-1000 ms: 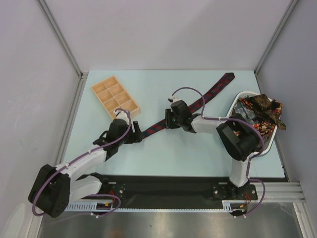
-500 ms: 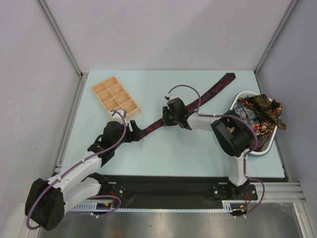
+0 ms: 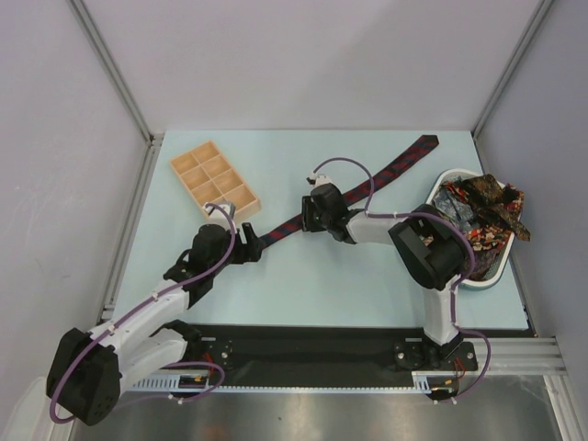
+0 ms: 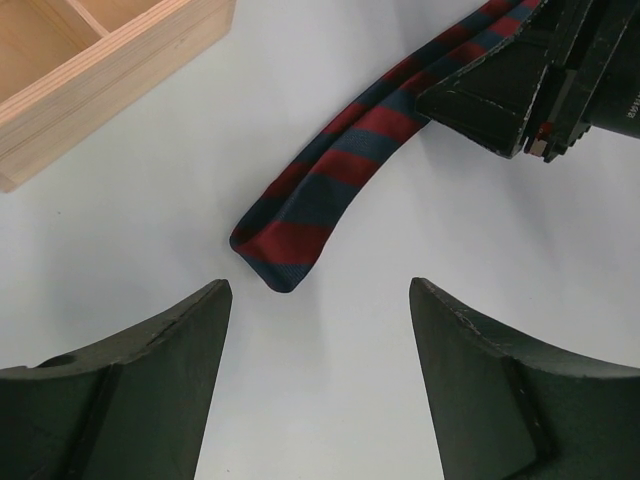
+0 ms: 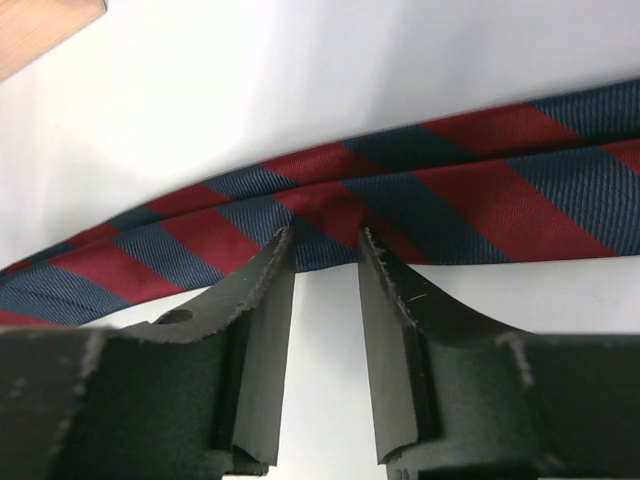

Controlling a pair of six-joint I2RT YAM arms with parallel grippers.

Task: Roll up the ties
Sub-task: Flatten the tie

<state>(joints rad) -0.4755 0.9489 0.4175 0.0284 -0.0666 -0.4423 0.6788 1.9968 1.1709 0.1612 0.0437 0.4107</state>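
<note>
The left gripper [image 4: 320,288] is held with jaws wide apart, just short of the narrow end of the navy-and-red striped tie [image 4: 330,175], which is laid diagonally across the table [image 3: 303,276]. Its middle is touched by the right gripper [image 5: 322,240], whose jaws are only narrowly apart.

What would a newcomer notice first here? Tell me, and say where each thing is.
The navy and red striped tie runs slantwise across the table, from the far right toward the middle. The right hand sits at its midsection with fingers narrowly apart, and the open left hand faces its near end. At the right edge, a heap of patterned ties fills a white basket.
</note>
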